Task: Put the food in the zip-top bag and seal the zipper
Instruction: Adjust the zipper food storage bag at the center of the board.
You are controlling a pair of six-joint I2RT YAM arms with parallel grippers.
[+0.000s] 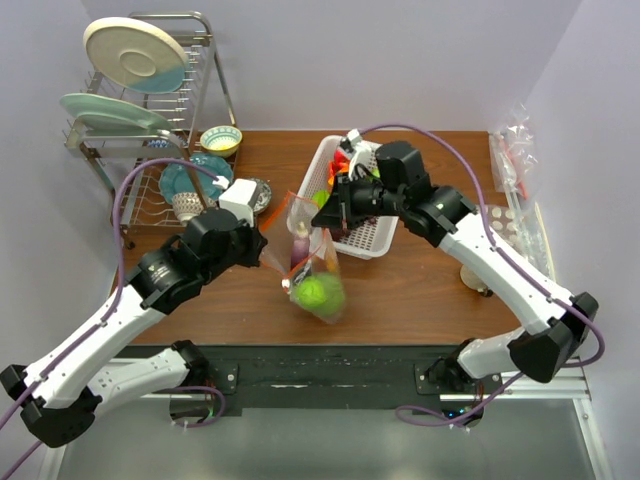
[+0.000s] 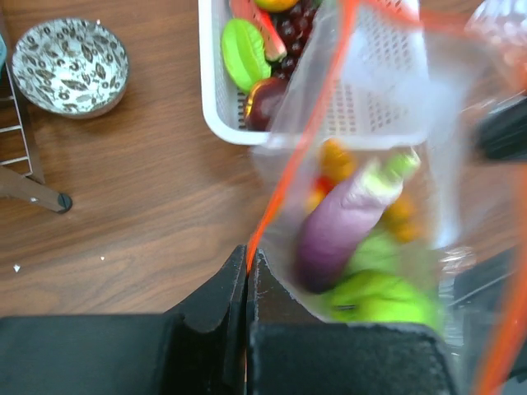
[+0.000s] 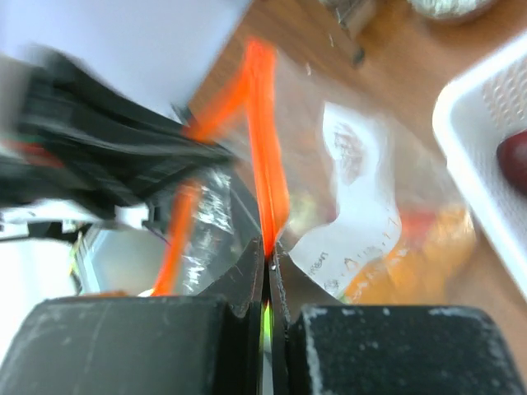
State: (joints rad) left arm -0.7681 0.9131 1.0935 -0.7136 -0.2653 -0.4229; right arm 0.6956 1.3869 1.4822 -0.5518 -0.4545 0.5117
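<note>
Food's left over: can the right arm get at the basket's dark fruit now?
Probably not yet: the right arm has its jaws shut on the zipper, though the dark fruit lies close by, uncovered.

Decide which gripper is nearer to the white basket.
Right. The right gripper pinches the zipper at the white basket's left rim. The left gripper pinches the zipper's other end, farther left across the zip-top bag, apart from the basket.

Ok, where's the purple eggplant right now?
In the left wrist view the purple eggplant sits right of centre inside the zip-top bag, above a green fruit and just below the white basket.
</note>
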